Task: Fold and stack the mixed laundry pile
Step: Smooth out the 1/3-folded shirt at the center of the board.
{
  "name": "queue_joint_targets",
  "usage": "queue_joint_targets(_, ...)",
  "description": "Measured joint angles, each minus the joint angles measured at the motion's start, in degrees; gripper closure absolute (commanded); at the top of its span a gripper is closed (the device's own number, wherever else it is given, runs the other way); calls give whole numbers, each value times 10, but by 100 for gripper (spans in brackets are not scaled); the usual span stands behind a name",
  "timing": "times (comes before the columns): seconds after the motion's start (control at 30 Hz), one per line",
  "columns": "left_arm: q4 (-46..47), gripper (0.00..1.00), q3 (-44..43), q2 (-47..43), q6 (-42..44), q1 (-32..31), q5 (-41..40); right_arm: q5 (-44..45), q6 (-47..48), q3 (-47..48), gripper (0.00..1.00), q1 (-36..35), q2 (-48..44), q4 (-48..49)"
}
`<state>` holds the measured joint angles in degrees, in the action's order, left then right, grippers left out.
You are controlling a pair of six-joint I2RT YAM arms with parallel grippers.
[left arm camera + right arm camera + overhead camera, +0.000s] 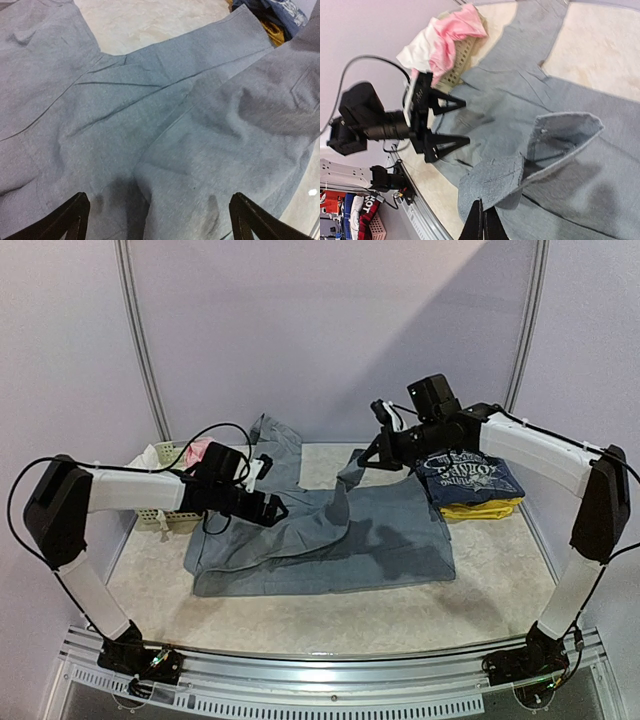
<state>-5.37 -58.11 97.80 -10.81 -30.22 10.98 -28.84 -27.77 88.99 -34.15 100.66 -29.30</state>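
Item in work: grey long-sleeved top, spread wide over the middle of the surface (300, 625), with a sleeve reaching back toward the far wall, creased and not yet folded into a compact shape. Right hand (481, 220): fingers pressed together, clamped on an edge of the grey top, that edge lifted clear and curling over the rest of the cloth. Left hand (159, 220): fingers wide apart, holding nothing, hovering low above the grey top on the side nearest the basket. Finished, judging by how things lie: a small stack at the right rear of the surface, navy printed tee (470, 477) folded on top, yellow garment (482, 508) folded beneath, just beside the grey top's right edge. Outstanding: the grey top's fold, apparently at its first pass only, then transfer to the stack. Also outstanding: pink piece (455, 35) and white piece (417, 50), bunched and unfolded in the pale lattice basket (160, 520) at the left rear. No navy dress identifiable in any view. Overall estimate: roughly midway, with two pieces stacked, one in hand, at least two waiting
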Motion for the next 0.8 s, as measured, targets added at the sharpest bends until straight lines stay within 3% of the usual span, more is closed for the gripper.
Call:
queue_joint_targets(0.3,18,13,139,-157,-13,-8,-43,-10,-7,187,100,-17,81,-33)
queue_joint_targets(0.5,21,13,201,-239,-17,-37,-59,-19,-20,280,100,-23,128,-37)
queue_joint_targets(0.67,20,17,222,-255,-20,-57,-80,-16,-30,299,100,-23,139,-47)
queue_joint_targets(0.8,7,26,242,-257,-34,-66,-103,15,-19,237,100,-23,121,-61)
